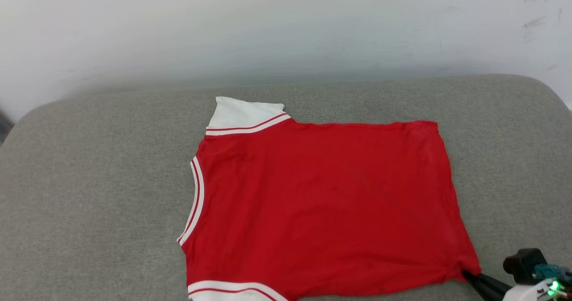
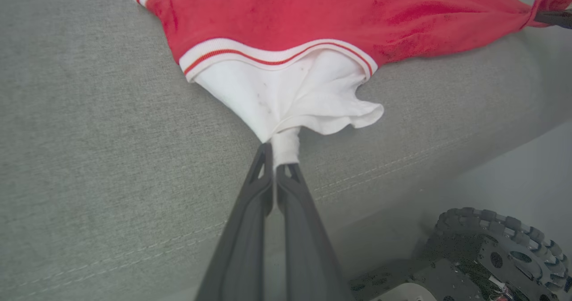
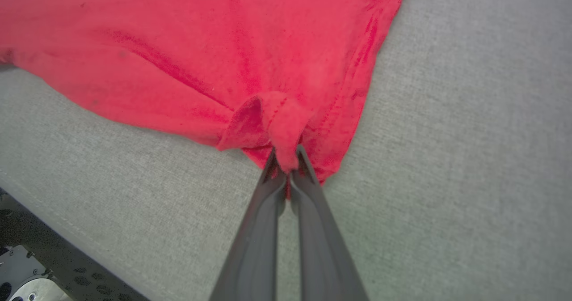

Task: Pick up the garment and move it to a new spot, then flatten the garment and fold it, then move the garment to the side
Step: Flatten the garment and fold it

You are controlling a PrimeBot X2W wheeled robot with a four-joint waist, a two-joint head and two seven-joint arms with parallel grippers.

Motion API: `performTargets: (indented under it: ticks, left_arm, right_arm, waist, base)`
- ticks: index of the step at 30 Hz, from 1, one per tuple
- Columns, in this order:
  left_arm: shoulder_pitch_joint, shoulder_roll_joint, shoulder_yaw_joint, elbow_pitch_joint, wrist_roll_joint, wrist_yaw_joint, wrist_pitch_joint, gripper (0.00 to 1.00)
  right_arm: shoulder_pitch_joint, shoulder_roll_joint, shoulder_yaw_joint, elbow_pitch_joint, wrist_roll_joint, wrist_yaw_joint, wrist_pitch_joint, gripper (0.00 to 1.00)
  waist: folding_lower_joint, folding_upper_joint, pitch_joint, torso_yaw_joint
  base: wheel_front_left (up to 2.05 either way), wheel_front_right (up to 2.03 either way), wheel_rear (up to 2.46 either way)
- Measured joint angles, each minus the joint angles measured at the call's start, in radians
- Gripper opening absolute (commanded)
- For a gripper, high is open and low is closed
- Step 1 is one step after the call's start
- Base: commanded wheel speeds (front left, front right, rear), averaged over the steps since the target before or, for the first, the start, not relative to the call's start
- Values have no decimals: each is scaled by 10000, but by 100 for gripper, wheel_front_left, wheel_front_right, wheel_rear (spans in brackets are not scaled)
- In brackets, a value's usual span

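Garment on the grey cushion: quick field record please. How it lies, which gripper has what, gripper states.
garment: red shirt, spread mostly flat, plain red face up
surface: grey cushion
left gripper: shut on the near white sleeve, cloth bunched between its fingers
right gripper: shut on a red hem corner, cloth puckered there
far sleeve: white, lying flat
fold: not yet begun

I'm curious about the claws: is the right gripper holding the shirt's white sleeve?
No, the right gripper is shut on a red corner of the garment.
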Motion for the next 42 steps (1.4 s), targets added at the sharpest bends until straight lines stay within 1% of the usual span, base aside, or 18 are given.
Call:
performTargets:
  ticks: [6, 9, 14, 21, 24, 28, 32, 39, 42]
  left_arm:
    - [93, 82, -81, 71, 56, 40, 73, 0]
    - [-164, 169, 81, 173, 255, -84, 2, 0]
    - [-1423, 591, 142, 401, 1126, -466, 144, 0]
    - [-3308, 874, 391, 414, 1756, -901, 894, 0]
    - [-4067, 911, 443, 451, 1969, -1158, 1275, 0]
    - [-5005, 855, 545, 773, 2140, -1519, 1574, 0]
    - [-5771, 757, 644, 1315, 2197, -1877, 1735, 0]
    - [-6875, 307, 627, 2788, 2286, -2629, 1768, 0]
    - [-7196, 201, 466, 3467, 2429, -2943, 1848, 0]
  right_arm:
    - [623, -161, -696, -560, -324, 0, 364, 0]
    - [642, -150, -1166, -790, -441, 0, 541, 0]
    - [628, -23, -1967, -1354, -548, 0, 930, 0]
    - [381, -21, -2809, -2006, -880, 0, 1507, 0]
    - [250, 42, -3147, -2234, -999, 0, 1687, 0]
    - [-10, 182, -3478, -2437, -1177, 0, 1929, 0]
    - [-337, 374, -3595, -2520, -1296, 0, 2270, 0]
    - [-942, 543, -3595, -2213, -1498, 0, 2637, 0]
    - [-1263, 633, -3530, -2082, -1528, 0, 2723, 0]
  waist:
    - [0, 0, -10, 24]
    - [1, 0, 28, 33]
    - [1, 0, 213, 47]
    - [2, 0, 582, -55]
    - [3, 0, 831, -122]
    - [3, 0, 1243, -228]
    - [3, 0, 1704, -346]
    - [4, 0, 2598, -508]
    - [4, 0, 2951, -572]
  base:
    - [0, 0, 0]
    - [0, 0, 0]
    - [0, 0, 0]
    - [0, 0, 0]
    - [0, 0, 0]
    - [0, 0, 0]
    - [0, 0, 0]
    - [0, 0, 0]
    - [0, 0, 0]
